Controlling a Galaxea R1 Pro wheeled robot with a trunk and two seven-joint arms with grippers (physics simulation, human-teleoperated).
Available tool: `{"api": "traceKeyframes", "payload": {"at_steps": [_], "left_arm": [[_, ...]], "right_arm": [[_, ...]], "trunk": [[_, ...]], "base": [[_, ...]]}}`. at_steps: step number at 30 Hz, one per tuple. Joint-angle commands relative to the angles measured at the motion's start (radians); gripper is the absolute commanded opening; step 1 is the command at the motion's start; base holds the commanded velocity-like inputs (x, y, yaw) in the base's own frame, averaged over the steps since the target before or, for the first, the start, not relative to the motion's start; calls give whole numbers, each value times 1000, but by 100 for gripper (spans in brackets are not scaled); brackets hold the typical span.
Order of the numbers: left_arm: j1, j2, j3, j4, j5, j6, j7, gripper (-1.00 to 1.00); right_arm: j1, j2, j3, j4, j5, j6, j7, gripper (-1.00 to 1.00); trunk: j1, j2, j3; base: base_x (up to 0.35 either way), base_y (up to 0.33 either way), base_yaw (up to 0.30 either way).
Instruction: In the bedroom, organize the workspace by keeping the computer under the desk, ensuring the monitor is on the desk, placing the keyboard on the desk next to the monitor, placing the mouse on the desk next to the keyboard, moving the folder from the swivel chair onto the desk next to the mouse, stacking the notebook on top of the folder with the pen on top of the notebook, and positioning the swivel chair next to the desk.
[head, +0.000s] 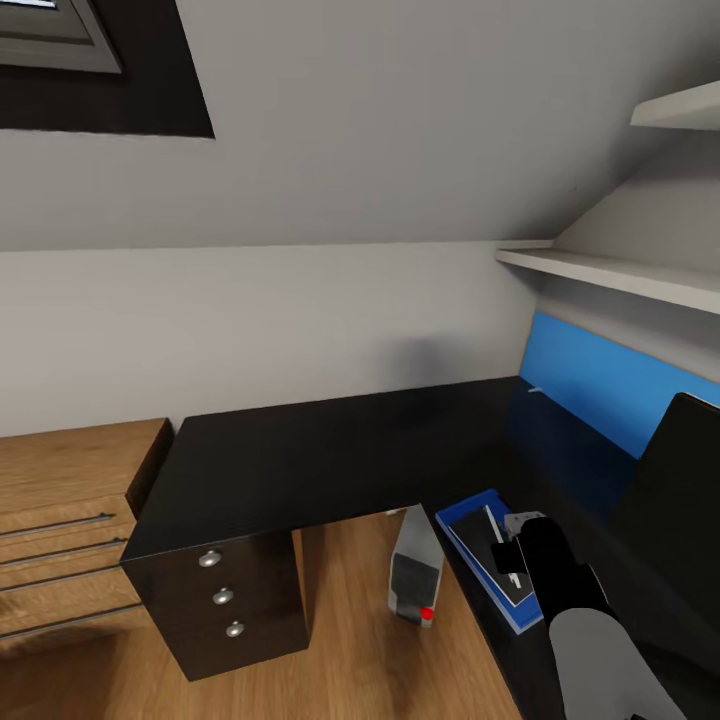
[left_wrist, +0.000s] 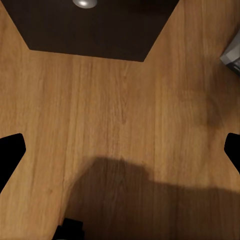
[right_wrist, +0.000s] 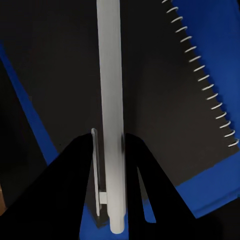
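At the lower right of the head view the right gripper (head: 512, 545) hangs over the blue folder (head: 478, 508), which lies on the black desk (head: 330, 450) with the dark spiral-bound notebook (head: 480, 535) stacked on it. The right wrist view shows why the arm sits so low: its two dark fingers (right_wrist: 80, 170) are clamped on the one white pen (right_wrist: 111, 100), with the pen's clip beside the left one. The pen runs along the notebook's (right_wrist: 165, 90) cover, at a slant to its long edge and well inside the wire spiral at the frame's upper right. That suggests it is lined up to end on the notebook, not on the blue border of the folder (right_wrist: 220, 45). Whether the pen already rests on the cover I cannot tell.

The left gripper (left_wrist: 120, 150) is spread wide and empty above the wooden floor (left_wrist: 125, 100), likely parked out of the way.

Counted: one folder, one notebook, one pen, one computer (head: 415, 575) on the floor in the desk's inner corner, one monitor (head: 675, 480) cut off by the right edge. A three-knobbed black drawer unit (head: 225, 600) stands lower left
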Motion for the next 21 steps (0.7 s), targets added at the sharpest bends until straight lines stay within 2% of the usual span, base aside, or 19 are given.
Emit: {"api": "traceKeyframes", "payload": {"at_steps": [1, 10, 21], "left_arm": [[-1, 0, 9, 0, -10, -3, -3, 100], [-1, 0, 9, 0, -10, -3, -3, 100], [-1, 0, 9, 0, -10, -3, -3, 100]], "right_arm": [[-1, 2, -5, -2, 10, 1, 8, -100], [-1, 2, -5, -2, 10, 1, 8, -100], [-1, 2, -5, -2, 10, 2, 8, -100]], "trunk": [[4, -8, -5], [39, -71, -33], [39, -71, -33]], "base": [[0, 0, 0], [0, 0, 0], [0, 0, 0]]}}
